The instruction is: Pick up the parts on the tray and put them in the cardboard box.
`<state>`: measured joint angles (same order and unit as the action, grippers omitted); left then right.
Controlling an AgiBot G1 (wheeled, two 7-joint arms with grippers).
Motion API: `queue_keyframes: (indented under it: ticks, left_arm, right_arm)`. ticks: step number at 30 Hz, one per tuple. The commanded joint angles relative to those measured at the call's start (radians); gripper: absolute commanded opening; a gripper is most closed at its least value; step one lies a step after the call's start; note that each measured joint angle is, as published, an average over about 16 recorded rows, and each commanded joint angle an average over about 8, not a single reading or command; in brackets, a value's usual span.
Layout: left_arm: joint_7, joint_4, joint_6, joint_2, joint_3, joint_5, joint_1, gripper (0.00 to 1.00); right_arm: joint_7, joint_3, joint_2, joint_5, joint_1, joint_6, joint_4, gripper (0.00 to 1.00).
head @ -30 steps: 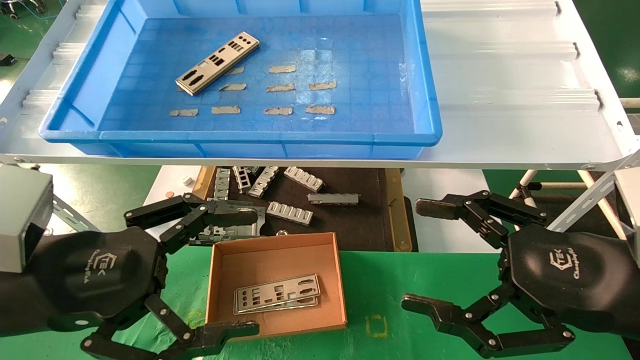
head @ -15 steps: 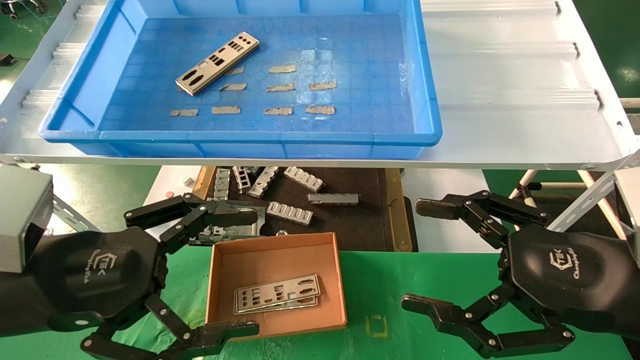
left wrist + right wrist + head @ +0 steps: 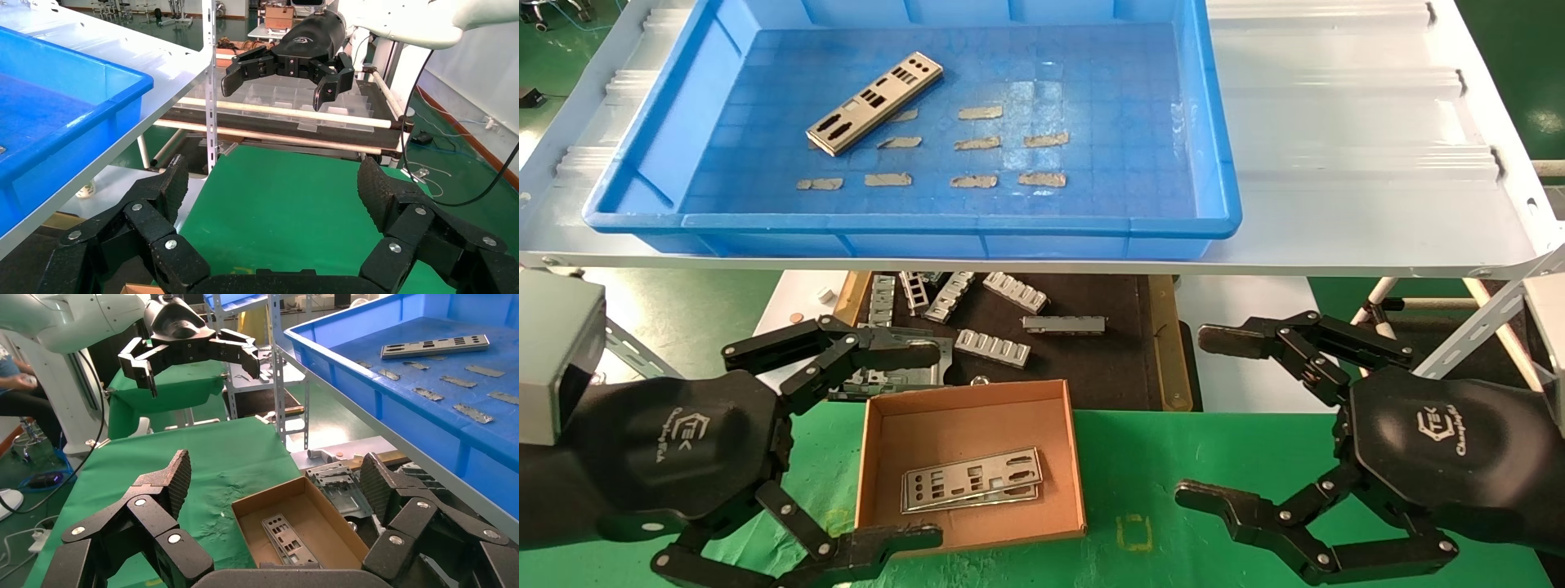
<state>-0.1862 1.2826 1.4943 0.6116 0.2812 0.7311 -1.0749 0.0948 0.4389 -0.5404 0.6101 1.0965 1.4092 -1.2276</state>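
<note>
Up top, one plate (image 3: 875, 103) lies in the tray (image 3: 911, 222), near its far-left corner; a couple of plates (image 3: 971, 479) lie in the box (image 3: 971, 463). Left gripper (image 3: 928, 445) and right gripper (image 3: 1201, 416) gape, holding nothing. Wrist views cut the tray off.

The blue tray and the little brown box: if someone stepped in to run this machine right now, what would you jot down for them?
Left claw: open, empty, beside the cardboard box.
Right claw: open, empty, low over the green mat, right of the box.
Done: plates already lie flat in the box, overlapping; at least two.
Left: one silver plate lies in the blue tray on the upper shelf, toward its far left. Pick it up and put it in the box.
The grey patches on the tray floor are not parts.
</note>
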Motion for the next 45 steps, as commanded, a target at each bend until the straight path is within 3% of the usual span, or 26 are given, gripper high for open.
queue_keyframes:
  ticks: [1,45]
  left_arm:
    - [0.000,0.000,0.000,0.000,0.000,0.000,0.000,1.00]
    - [0.000,0.000,0.000,0.000,0.000,0.000,0.000,1.00]
  right_arm:
    - [0.000,0.000,0.000,0.000,0.000,0.000,0.000,1.00]
    - [0.000,0.000,0.000,0.000,0.000,0.000,0.000,1.00]
